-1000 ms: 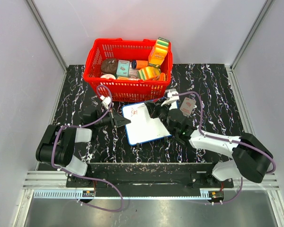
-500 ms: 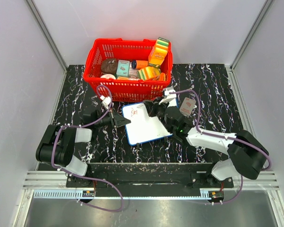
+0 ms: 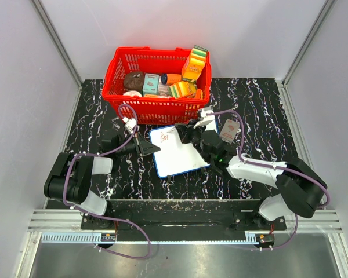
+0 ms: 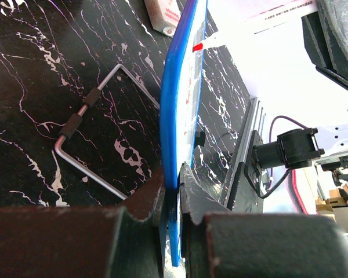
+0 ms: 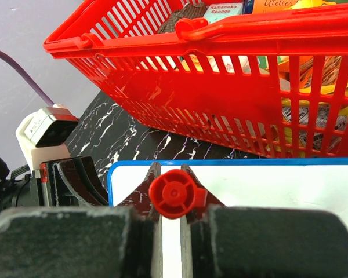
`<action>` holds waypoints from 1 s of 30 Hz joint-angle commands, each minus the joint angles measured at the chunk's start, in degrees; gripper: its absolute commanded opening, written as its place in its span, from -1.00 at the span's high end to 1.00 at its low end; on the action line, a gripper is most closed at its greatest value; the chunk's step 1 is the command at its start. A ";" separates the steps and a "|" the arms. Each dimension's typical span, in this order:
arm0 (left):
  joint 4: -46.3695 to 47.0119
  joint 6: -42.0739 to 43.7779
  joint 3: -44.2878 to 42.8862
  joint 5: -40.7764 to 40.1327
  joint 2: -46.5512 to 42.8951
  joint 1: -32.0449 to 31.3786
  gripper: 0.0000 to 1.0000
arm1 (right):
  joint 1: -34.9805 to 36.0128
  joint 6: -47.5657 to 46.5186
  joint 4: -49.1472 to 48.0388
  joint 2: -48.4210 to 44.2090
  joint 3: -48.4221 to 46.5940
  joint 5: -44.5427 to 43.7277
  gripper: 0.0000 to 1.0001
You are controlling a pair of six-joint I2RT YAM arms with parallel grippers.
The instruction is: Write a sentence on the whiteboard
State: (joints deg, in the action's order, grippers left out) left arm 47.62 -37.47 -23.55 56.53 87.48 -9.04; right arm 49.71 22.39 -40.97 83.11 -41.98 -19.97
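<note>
The sentence [image 3: 164,136] is too small to be read. In the right wrist view, the basket [image 5: 220,98] is cut off upper right.

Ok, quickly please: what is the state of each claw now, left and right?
Left claw: closed, holding the edge of the flat white board with thin blue frame.
Right claw: closed, holding the marker pen with red end.

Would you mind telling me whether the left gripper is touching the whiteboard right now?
Touching. The left wrist view shows the left gripper shut on the whiteboard, with its blue edge pinched between both fingers.
</note>
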 commanded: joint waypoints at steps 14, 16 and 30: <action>-0.51 5.66 -0.71 -3.01 -0.12 -0.63 1.00 | -0.85 -0.16 -2.45 -4.98 2.51 -0.60 1.00; -0.42 5.66 -0.79 -3.01 -0.12 -0.63 1.00 | -0.76 0.02 -2.10 -4.71 2.60 -0.51 1.00; -0.42 5.66 -0.79 -3.01 -0.12 -0.63 1.00 | -0.85 0.11 -1.65 -4.19 3.39 -1.74 1.00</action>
State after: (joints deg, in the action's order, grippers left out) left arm 47.66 -37.39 -23.57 56.60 87.48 -9.04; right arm 49.39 22.39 -40.82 79.61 -38.35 -20.10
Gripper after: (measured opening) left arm 0.119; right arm 0.118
